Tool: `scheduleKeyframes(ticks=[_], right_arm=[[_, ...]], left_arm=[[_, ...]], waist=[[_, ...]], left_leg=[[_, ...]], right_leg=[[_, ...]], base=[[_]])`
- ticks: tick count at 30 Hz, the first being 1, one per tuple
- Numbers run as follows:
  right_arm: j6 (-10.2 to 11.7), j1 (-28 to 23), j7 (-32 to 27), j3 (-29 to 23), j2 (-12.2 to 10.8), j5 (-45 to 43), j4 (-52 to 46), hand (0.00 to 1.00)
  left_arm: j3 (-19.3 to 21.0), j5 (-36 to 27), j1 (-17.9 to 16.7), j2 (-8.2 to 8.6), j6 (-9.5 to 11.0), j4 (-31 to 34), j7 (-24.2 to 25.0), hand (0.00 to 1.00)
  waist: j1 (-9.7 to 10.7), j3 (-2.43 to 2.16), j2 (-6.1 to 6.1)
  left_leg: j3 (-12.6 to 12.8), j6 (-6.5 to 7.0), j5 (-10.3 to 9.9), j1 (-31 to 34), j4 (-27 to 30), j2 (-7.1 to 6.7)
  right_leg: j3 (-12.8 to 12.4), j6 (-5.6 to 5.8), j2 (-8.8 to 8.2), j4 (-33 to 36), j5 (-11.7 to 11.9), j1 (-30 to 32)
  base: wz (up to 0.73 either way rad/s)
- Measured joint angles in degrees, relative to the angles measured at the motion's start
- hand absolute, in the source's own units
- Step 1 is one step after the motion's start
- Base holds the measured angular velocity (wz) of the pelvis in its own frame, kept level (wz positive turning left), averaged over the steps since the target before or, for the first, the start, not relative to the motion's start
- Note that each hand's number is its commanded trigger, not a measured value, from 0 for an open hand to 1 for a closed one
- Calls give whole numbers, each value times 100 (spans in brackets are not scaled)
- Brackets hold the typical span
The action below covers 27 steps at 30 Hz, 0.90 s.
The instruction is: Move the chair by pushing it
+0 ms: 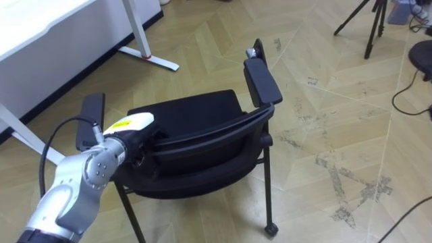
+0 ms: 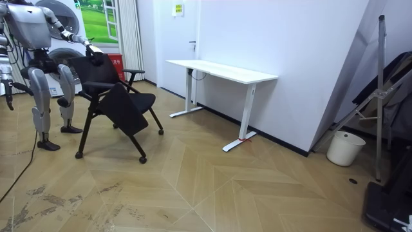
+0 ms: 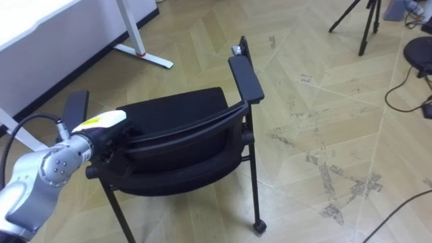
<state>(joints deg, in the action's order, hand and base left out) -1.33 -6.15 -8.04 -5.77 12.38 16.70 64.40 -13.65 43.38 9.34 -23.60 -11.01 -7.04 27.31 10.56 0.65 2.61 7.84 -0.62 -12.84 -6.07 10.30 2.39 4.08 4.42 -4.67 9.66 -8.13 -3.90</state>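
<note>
chair: black chair [image 1: 192, 115] with two armrests, standing on the wood floor [image 1: 324, 101] right in front of the robot. Its seat faces away from the robot.
backrest: the curved top rail [image 1: 216, 135] is the edge nearest the robot and runs across the middle of the eye views.
armrests: the right one [image 1: 262, 81] shows clearly. The left one [image 1: 91, 118] is just behind the left wrist.
legs: thin black tube legs. A castor [image 1: 270, 229] on the near right leg touches the floor.
left hand: the left hand [image 1: 133, 124] reaches in from the lower left and sits at the left end of the backrest rail. The white-and-yellow back of the hand faces up. Its fingers disappear against the black frame, so I can't tell whether they are curled round it or flat against it.
right hand: the right hand [image 2: 8, 89] hangs low at the robot's side, at the room view's left edge. It is too small to tell how the fingers are set.
robot: it stands upright behind the chair with the left arm stretched forward to the backrest.
desk: white desk [image 1: 40, 40] on white legs, ahead and to the left, against the wall. In the room view it is well apart from the chair.
other: a black tripod [image 1: 370, 23] is at far right in the eye views. A white bucket [image 2: 346, 148] is by the wall at the room view's right.
</note>
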Motion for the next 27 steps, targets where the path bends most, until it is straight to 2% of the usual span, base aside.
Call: scheduleKeyframes(ticks=[7,10,14,19,24,25,27], right_arm=[[1,9,25,-117,-40,-146,31,0],[1,62,22,-149,-43,-269,73,0],[1,57,-237,-356,-26,-568,82,0],[-11,61,-470,-456,19,-677,-18,0],[-172,90,-664,-648,212,-1302,-816,0],[-179,114,-703,-677,293,-1340,-1049,0],[-198,113,-730,-686,433,-1487,-1580,0]], left_arm=[[24,5,1,-2,-21,-32,-192,100],[45,1,1,-2,-116,-39,-232,100],[44,9,1,0,-255,-42,-348,100],[44,7,-2,-13,-290,-39,-484,100],[103,6,-2,-43,-299,-7,-499,100],[102,9,-2,-43,-336,14,-499,100],[116,60,-2,-51,-352,65,-498,100]], waist=[[77,3,-8],[144,1,-5],[178,-2,3],[188,-2,10],[157,20,-54],[158,-7,-82],[137,-4,-107]], left_leg=[[1,0,0,2,-16,0],[-4,0,0,5,-17,-1],[-4,0,0,-25,-52,-3],[-5,0,0,-27,-56,-6],[11,0,0,-7,-55,-10],[30,0,0,30,-49,-10],[72,-1,0,42,-42,-10]], right_leg=[[2,1,0,-5,-14,8],[0,1,0,-4,-14,4],[-9,1,0,-10,-15,-5],[-13,5,0,0,-27,-3],[-25,7,-1,5,-34,35],[-46,6,0,20,-34,85],[-88,6,0,40,-34,124]], base=[[0],[0],[0],[0],[-1],[-8],[-10]])
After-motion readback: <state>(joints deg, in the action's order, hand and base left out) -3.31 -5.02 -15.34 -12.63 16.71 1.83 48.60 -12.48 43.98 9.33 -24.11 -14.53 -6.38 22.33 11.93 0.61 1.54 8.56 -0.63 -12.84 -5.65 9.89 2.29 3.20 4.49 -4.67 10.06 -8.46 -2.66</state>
